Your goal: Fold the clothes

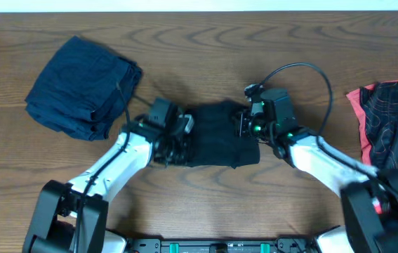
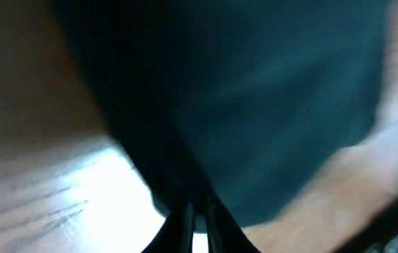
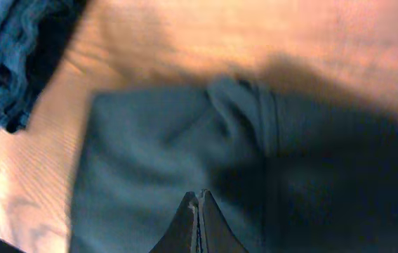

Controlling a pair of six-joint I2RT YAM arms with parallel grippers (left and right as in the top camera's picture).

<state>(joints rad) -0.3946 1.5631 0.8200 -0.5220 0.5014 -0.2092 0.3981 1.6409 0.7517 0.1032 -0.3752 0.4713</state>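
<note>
A wooden bench (image 1: 206,49) seen from above, with two robot arms reaching in from the near edge toward a black garment (image 1: 220,137). The garment lies in the middle of the bench, gathered into a rough rectangle.

The left pincer (image 1: 177,146) sits at the garment's left edge with its fingers drawn narrow, almost touching. Its wrist view is blurred, so I cannot tell whether a bit of cloth is caught between them. The right pincer (image 1: 246,126) is at the right edge with its fingertips pressed together. They are low over the fabric, with nothing visibly between them.

From the right wrist, a raised ridge of bunched cloth runs across the garment's upper part, so the fold is not flat.

The risks, as I judge them: if the left pincer has nipped the hem, pulling away would drag the layers open. A closed pincer sliding across the cloth could also push that ridge into a deeper wrinkle or shift the whole piece.

In view are three lots of clothing. One is the black garment. One is a navy bundle (image 1: 83,88) at the far left, well apart from it, though I cannot make out how many pieces it holds. One is a black-and-coral patterned piece (image 1: 395,112) at the right edge. There are two arms and two pincers.
</note>
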